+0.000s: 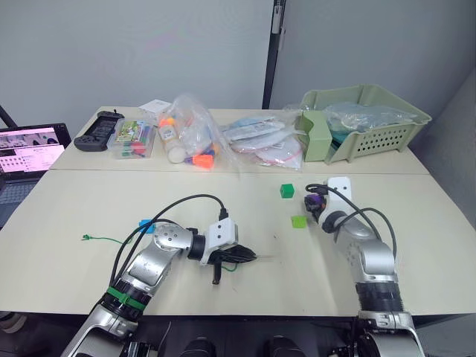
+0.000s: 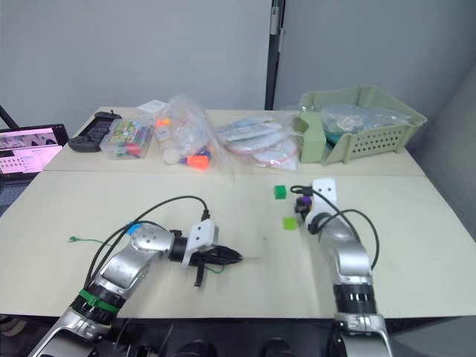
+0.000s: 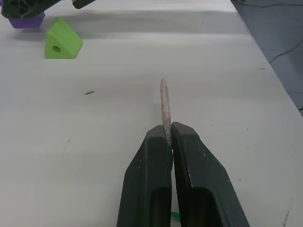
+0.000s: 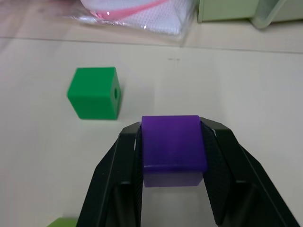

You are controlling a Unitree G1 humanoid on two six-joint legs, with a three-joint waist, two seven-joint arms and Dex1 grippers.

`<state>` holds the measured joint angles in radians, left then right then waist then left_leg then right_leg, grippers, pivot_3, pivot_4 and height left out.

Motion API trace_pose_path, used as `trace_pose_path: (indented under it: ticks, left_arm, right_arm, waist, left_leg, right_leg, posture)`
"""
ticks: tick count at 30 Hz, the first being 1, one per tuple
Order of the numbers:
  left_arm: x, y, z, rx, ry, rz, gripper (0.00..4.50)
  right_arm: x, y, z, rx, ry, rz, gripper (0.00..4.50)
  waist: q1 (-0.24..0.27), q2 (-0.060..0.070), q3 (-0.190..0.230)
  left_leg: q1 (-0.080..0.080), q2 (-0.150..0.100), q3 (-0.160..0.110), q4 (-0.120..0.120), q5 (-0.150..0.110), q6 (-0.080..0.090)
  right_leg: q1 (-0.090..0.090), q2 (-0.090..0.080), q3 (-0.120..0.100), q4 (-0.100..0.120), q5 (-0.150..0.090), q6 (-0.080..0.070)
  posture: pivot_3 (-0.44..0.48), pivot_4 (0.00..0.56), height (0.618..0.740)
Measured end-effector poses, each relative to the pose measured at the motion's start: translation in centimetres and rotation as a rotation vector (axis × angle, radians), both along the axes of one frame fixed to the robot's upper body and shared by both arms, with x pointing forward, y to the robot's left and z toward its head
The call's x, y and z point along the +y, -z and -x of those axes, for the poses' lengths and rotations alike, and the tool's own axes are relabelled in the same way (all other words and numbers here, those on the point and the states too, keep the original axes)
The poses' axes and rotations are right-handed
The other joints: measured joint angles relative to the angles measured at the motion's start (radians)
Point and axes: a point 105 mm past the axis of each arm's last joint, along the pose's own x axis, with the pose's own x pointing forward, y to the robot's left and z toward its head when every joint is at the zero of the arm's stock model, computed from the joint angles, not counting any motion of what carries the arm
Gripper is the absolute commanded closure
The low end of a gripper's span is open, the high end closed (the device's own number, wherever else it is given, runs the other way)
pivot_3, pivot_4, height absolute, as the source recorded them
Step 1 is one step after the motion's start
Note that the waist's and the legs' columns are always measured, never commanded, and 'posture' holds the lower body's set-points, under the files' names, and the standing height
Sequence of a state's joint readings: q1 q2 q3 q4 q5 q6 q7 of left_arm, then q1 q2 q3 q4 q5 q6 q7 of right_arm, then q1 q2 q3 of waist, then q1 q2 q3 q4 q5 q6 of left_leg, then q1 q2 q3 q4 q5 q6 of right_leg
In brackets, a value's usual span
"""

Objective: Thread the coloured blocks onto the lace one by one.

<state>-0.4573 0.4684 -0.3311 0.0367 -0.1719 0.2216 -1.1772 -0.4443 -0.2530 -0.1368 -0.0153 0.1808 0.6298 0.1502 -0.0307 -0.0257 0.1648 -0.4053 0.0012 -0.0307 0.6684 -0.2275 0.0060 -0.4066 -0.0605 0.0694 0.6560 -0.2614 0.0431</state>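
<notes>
My left gripper point(image 1: 242, 256) is shut on the lace near its stiff pale tip point(image 3: 164, 101), which points toward the right arm just above the table. The green lace point(image 1: 104, 239) trails left across the table behind the left arm. My right gripper point(image 4: 173, 156) is shut on a purple block point(image 4: 173, 141), held low over the table right of centre. A dark green cube point(image 1: 287, 190) with a hole lies just beyond it. A light green wedge block point(image 3: 62, 45) lies between the two grippers. A blue block point(image 1: 144, 223) peeks out beside the left arm.
At the back right stands a pale green basket point(image 1: 387, 130). Plastic bags of parts point(image 1: 195, 134), a clear box point(image 1: 132, 140) and a black controller point(image 1: 99, 132) line the back of the table. A laptop point(image 1: 26, 158) sits off the left edge.
</notes>
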Motion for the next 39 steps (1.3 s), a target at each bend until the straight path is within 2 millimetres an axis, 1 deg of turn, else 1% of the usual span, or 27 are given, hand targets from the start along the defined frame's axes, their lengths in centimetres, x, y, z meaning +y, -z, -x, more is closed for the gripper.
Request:
trace_pose_path:
  ticks: [3, 5, 7, 9, 10, 12, 14, 16, 18, 20, 22, 26, 33, 35, 38, 39]
  left_arm:
    - [0.1, 0.0, 0.0, -0.001, -0.001, -0.004, 4.5]
    - [0.2, 0.0, -0.1, -0.003, -0.003, -0.008, 4.5]
    - [0.1, 0.0, -0.1, -0.003, -0.002, -0.008, 4.5]
    - [0.3, 0.0, -0.1, -0.002, -0.005, -0.014, 4.5]
    - [0.4, 0.0, -0.2, -0.003, -0.007, -0.016, 4.5]
    - [0.4, -0.1, -0.2, -0.006, -0.005, -0.017, 4.5]
    - [0.6, -0.2, -0.3, -0.003, -0.005, -0.025, 4.5]
    - [1.4, -0.2, -0.4, 0.009, -0.022, -0.039, 4.5]
    - [2.2, -0.5, -0.7, 0.011, -0.046, -0.047, 4.5]
    - [2.8, -0.9, -0.8, 0.004, -0.053, -0.057, 4.5]
    - [2.8, -1.1, -0.6, -0.001, -0.045, -0.06, 4.5]
    - [3.1, -1.2, -0.6, -0.002, -0.051, -0.076, 4.5]
    - [2.9, -1.3, -0.1, -0.003, -0.044, -0.073, 4.5]
    - [2.8, -1.3, 0.0, -0.006, -0.04, -0.072, 4.5]
    - [2.7, -1.5, 0.1, -0.013, -0.036, -0.07, 4.5]
    - [2.7, -1.5, 0.1, -0.013, -0.036, -0.07, 4.5]
  right_arm:
    - [0.4, -2.2, 2.4, -0.052, 0.001, 0.015, 3.33]
    - [1.2, -3.7, 4.2, -0.084, -0.014, 0.013, 3.33]
    - [2.1, -4.5, 5.8, -0.097, -0.021, 0.011, 3.33]
    - [4.0, -4.3, 8.3, -0.07, -0.044, -0.02, 3.33]
    - [5.4, -4.2, 9.5, -0.047, -0.075, -0.038, 3.33]
    - [7.0, -3.9, 10.8, -0.016, -0.115, -0.053, 3.33]
    - [8.2, -3.9, 11.9, 0.005, -0.129, -0.071, 3.33]
    - [8.9, -2.6, 12.8, 0.064, -0.139, -0.077, 3.33]
    - [9.3, -1.3, 13.4, 0.123, -0.146, -0.07, 3.33]
    - [9.5, -0.5, 13.8, 0.155, -0.143, -0.065, 3.33]
    - [9.4, 0.2, 13.9, 0.177, -0.131, -0.061, 3.33]
    - [8.9, 2.7, 13.8, 0.25, -0.098, -0.041, 3.33]
    - [9.4, 3.1, 13.4, 0.238, -0.124, -0.072, 3.33]
    - [9.4, 3.1, 13.4, 0.231, -0.131, -0.094, 2.27]
    - [9.5, 3.2, 13.5, 0.232, -0.166, -0.096, 1.24]
    - [9.3, 3.1, 13.5, 0.226, -0.18, -0.084, 0.97]
  waist:
    - [0.001, 0.0, 0.0]
    - [0.001, 0.0, 0.0]
    - [-0.001, 0.0, 0.0]
    - [-0.001, 0.0, 0.0]
    - [-0.005, 0.0, 0.0]
    - [-0.008, 0.0, 0.0]
    - [-0.009, 0.0, 0.0]
    - [-0.009, 0.0, 0.0]
    - [-0.009, 0.0, 0.0]
    - [-0.009, 0.0, 0.0]
    - [-0.009, 0.0, 0.0]
    - [-0.01, 0.0, 0.0]
    - [-0.013, 0.0, 0.0]
    - [-0.013, 0.0, 0.0]
    - [-0.013, 0.0, 0.0]
    - [-0.012, 0.0, 0.0]
  left_leg:
    - [-0.001, 0.0, -0.002, 0.0, 0.0, 0.0]
    - [-0.001, 0.0, -0.002, -0.001, 0.0, 0.0]
    - [0.0, 0.0, -0.002, -0.001, 0.0, 0.0]
    - [-0.001, 0.001, -0.003, -0.001, 0.0, 0.0]
    - [-0.001, 0.002, -0.003, -0.001, 0.0, 0.0]
    - [-0.001, 0.002, -0.003, -0.001, 0.0, 0.0]
    - [0.0, 0.002, -0.002, -0.001, 0.0, 0.0]
    - [0.0, 0.002, -0.002, -0.001, 0.0, 0.0]
    - [0.0, 0.002, -0.002, -0.001, 0.0, 0.0]
    - [-0.001, 0.002, -0.002, -0.001, 0.0, 0.0]
    - [-0.001, 0.003, -0.002, -0.001, 0.0, 0.0]
    - [-0.001, 0.004, 0.0, -0.001, 0.0, 0.0]
    - [0.0, 0.006, 0.0, -0.002, 0.0, 0.0]
    - [0.0, 0.006, 0.0, -0.002, 0.0, 0.0]
    - [0.0, 0.006, 0.0, -0.002, 0.0, 0.0]
    - [-0.001, 0.006, 0.0, -0.002, 0.0, 0.0]
  right_leg:
    - [-0.001, 0.0, 0.0, 0.001, 0.0, 0.0]
    - [-0.001, 0.0, 0.0, 0.001, 0.0, 0.0]
    - [-0.001, 0.0, 0.0, 0.0, 0.0, 0.0]
    - [-0.001, 0.001, -0.001, 0.001, 0.0, 0.0]
    - [-0.002, 0.001, -0.001, 0.0, 0.0, 0.0]
    - [-0.002, 0.0, 0.0, 0.0, 0.0, 0.0]
    - [-0.001, 0.0, 0.0, -0.001, 0.0, 0.0]
    - [-0.001, 0.0, -0.001, -0.002, -0.001, 0.0]
    - [-0.001, 0.0, 0.0, -0.002, -0.001, 0.0]
    - [-0.001, 0.0, -0.001, -0.004, -0.001, 0.0]
    - [0.0, 0.001, -0.001, -0.007, -0.001, 0.0]
    - [0.0, 0.001, -0.001, -0.008, -0.001, 0.0]
    - [0.0, 0.002, -0.001, -0.008, -0.001, 0.0]
    - [0.0, 0.002, -0.001, -0.008, -0.001, 0.0]
    - [0.0, 0.002, -0.001, -0.008, -0.001, 0.0]
    - [0.0, 0.002, -0.001, -0.008, -0.001, 0.0]
  posture:
    - [0.0, 0.15, 0.74]
    - [0.0, 0.15, 0.74]
    - [0.0, 0.15, 0.74]
    - [0.0, 0.15, 0.74]
    - [0.0, 0.15, 0.74]
    - [0.0, 0.15, 0.74]
    - [0.0, 0.15, 0.74]
    - [0.0, 0.15, 0.74]
    - [0.0, 0.15, 0.74]
    - [0.0, 0.15, 0.74]
    - [0.0, 0.15, 0.74]
    - [0.0, 0.15, 0.74]
    - [0.0, 0.15, 0.74]
    - [0.0, 0.15, 0.74]
    - [0.0, 0.15, 0.74]
    - [0.0, 0.15, 0.74]
